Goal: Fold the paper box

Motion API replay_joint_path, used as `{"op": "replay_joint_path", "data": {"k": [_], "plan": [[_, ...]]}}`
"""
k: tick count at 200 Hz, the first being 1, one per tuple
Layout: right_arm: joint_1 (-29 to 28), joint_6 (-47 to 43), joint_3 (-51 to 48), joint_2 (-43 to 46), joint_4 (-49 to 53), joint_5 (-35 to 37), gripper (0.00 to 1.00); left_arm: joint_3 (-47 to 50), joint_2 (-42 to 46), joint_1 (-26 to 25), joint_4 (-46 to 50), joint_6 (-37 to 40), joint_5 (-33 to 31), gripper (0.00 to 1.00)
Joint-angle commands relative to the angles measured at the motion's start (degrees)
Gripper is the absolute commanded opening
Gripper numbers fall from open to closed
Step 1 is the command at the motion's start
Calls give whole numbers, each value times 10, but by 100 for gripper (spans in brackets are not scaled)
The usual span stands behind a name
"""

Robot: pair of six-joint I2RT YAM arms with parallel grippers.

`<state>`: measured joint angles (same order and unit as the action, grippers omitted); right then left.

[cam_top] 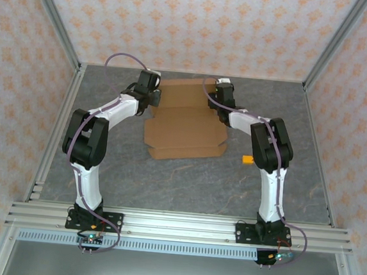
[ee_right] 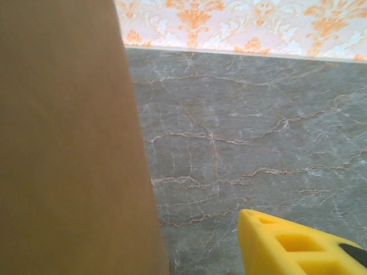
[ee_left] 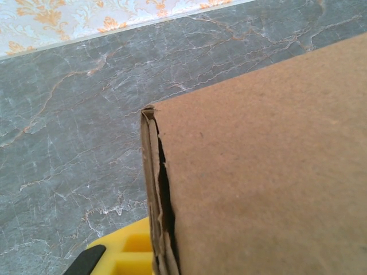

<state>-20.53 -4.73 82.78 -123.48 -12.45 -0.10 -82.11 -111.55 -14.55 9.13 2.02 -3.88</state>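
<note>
At back-centre of the grey marbled table (cam_top: 186,183): plain brown cardboard paper box (cam_top: 184,128), half formed. Clamped tight on its doubled left wall with the left gripper (cam_top: 154,95). Beside the right wall with the right gripper (cam_top: 220,96), spread impossible to tell, nothing visibly held. Keep walls upright, grip low, tuck squarely.

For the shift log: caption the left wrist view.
Left gripper clamped on the paper box's doubled edge, grey marbled table behind.

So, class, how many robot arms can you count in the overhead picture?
2. The left arm reaches to the far left edge of the paper box; the right arm reaches to its far right edge.
</note>
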Motion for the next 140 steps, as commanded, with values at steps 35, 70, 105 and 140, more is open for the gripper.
{"op": "replay_joint_path", "data": {"k": [35, 70, 105, 140], "plan": [[17, -7, -33, 54, -10, -99, 69, -11, -15, -3, 30, 17, -12, 0], [17, -4, -53, 74, -13, -123, 84, -14, -16, -3, 33, 13, -18, 0], [17, 14, -78, 102, -6, -129, 94, -19, -16, -2, 44, 0, -22, 0], [17, 22, -130, 157, 7, -117, 99, -27, -16, -2, 58, -19, -29, 0]]}}
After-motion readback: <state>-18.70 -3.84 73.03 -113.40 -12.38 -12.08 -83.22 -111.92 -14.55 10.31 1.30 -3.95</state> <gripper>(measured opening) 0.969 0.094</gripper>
